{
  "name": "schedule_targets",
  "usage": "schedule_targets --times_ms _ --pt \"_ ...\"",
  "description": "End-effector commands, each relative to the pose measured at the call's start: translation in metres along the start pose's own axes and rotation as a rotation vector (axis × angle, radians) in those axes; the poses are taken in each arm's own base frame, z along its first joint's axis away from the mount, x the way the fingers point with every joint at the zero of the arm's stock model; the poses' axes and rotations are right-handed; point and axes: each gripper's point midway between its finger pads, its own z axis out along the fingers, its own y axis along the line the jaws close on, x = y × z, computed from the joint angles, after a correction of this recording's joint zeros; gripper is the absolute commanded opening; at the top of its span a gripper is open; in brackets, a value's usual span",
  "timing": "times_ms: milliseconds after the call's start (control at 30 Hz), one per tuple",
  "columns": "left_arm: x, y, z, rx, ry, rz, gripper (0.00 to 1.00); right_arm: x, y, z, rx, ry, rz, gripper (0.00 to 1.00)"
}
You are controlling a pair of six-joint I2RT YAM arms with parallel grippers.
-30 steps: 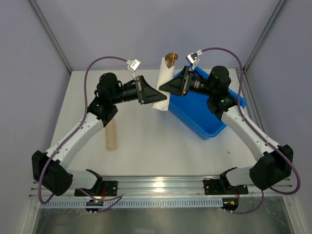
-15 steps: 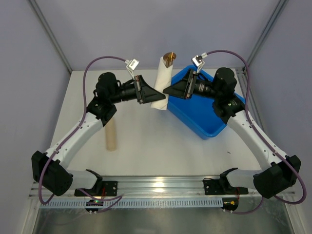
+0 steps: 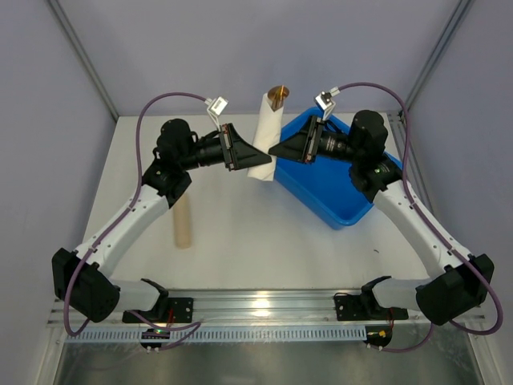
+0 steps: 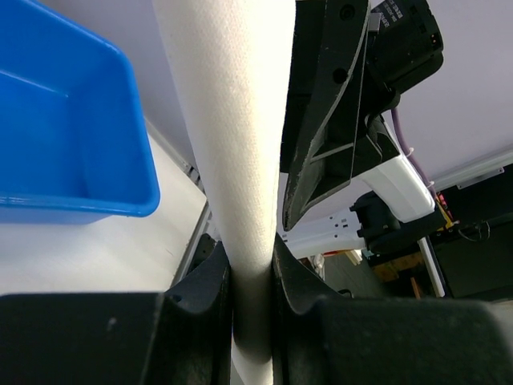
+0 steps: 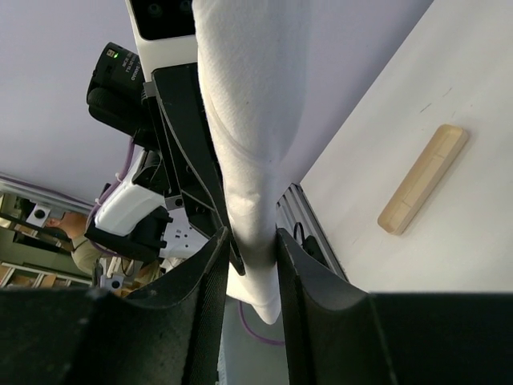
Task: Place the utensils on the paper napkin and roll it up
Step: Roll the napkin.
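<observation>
obs, left to right.

- tan beige oblong tray: lies flat on the white tabletop (image 3: 240, 249), well below and left of the left claw. not part of the job, so leave it alone.
- left claw (image 3: 255, 152): raised off the tabletop, jaws nearly closed, pinching the rolled white paper napkin (image 3: 265, 132) low down. its wrist view shows the roll squeezed thin between the fingers (image 4: 204, 277).
- the napkin roll: stands almost upright with a slight lean, sandwiched between the two claws and clear of the tabletop.
- round gold-bronze metal utensil end (image 3: 279, 96): pokes out of the top of the roll, above both claws. cannot tell whether both spoon and fork are inside.
- right claw (image 3: 272, 149): meets the roll from the opposite side. jaws are narrow, and both fingers (image 5: 204, 277) press on the paper close to its lower end.
- blue plastic bin (image 3: 325, 188): sits beneath and behind the right claw.

judgement: rolling looks nearly done. the step in hand seems to be tightening the roll in mid-air.

to do it well:
- keep one claw as the firm anchor while the other re-grips. never slacken both at once, or the metal may slide out of the bottom.
- pinch gently, because thin paper tears easily.
- the right wrist view shows an outer fold of paper. wrap toward it so it tucks in rather than peels open.
- keep the roll between the claws and away from the bin edge.
</observation>
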Motion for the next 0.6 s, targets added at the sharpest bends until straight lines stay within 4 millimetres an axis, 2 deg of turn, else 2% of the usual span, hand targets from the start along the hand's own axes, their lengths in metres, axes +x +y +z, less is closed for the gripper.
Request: schedule_targets --times_ms 0,233,400,500,567 --pt "-0.008 -0.026 -0.007 0.083 -0.017 0.076 0.00 -0.014 0.019 0.001 -0.045 -0.021 -0.063 0.33" --pt "-0.007 -0.029 -0.006 0.103 -0.009 0.073 0.00 -0.023 0.021 0.007 -0.073 -0.038 -0.061 0.31" --pt "-0.008 -0.031 -0.006 0.116 -0.003 0.074 0.00 -0.030 0.024 0.012 -0.091 -0.036 -0.060 0.18" --pt "-0.008 -0.031 -0.006 0.124 0.001 0.071 0.00 -0.032 0.026 0.013 -0.105 -0.038 -0.060 0.04" --pt "-0.008 -0.032 -0.006 0.127 0.001 0.072 0.00 -0.031 0.029 0.013 -0.124 -0.036 -0.062 0.04"
